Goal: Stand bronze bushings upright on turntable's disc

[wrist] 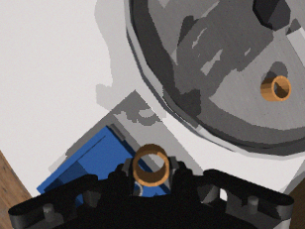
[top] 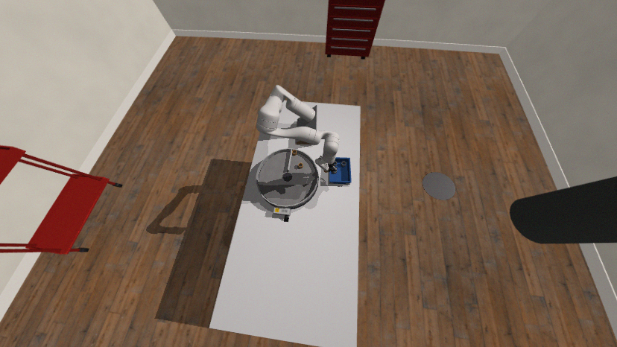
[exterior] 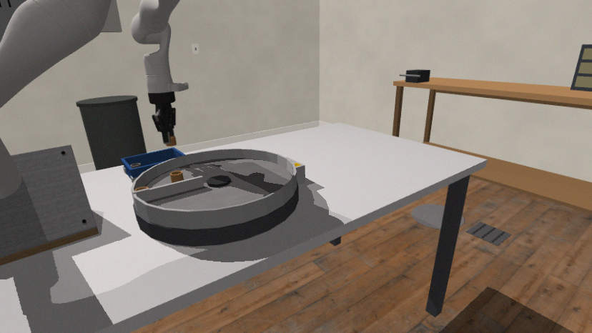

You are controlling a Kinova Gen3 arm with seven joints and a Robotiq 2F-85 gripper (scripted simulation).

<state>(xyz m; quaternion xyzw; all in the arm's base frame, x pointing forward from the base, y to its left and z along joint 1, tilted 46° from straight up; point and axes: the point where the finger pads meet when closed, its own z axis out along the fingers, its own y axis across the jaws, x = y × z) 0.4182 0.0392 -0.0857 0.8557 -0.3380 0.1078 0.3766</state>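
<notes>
My gripper (top: pixel 329 168) (exterior: pixel 167 138) (wrist: pixel 151 167) is shut on a bronze bushing (exterior: pixel 171 141) (wrist: pixel 152 182), with its open end towards the wrist camera. It hangs above the side of the blue crate (top: pixel 349 172) (wrist: pixel 94 158) nearer the turntable. One bronze bushing (top: pixel 300 165) (exterior: pixel 176 176) (wrist: pixel 269 90) stands upright on the disc (top: pixel 273 189) (wrist: pixel 235 105). Another bronze bushing (top: pixel 294 152) (exterior: pixel 141 189) is by the outer end of the straight bar; its lower part is hidden in the exterior view. A steel bushing (top: pixel 343 163) (exterior: pixel 136 164) is in the crate. The arm and gripper hide part of the crate.
The turntable has a raised rim (exterior: pixel 215 218), a dark central hub (top: pixel 287 176) (exterior: pixel 218 180) (wrist: pixel 271 11) and a straight bar (top: pixel 289 160) (exterior: pixel 174 189) from near the hub to the rim. A small box (top: pixel 282 211) sits at its edge. A tilted grey board (exterior: pixel 53 186) stands near the arm's base.
</notes>
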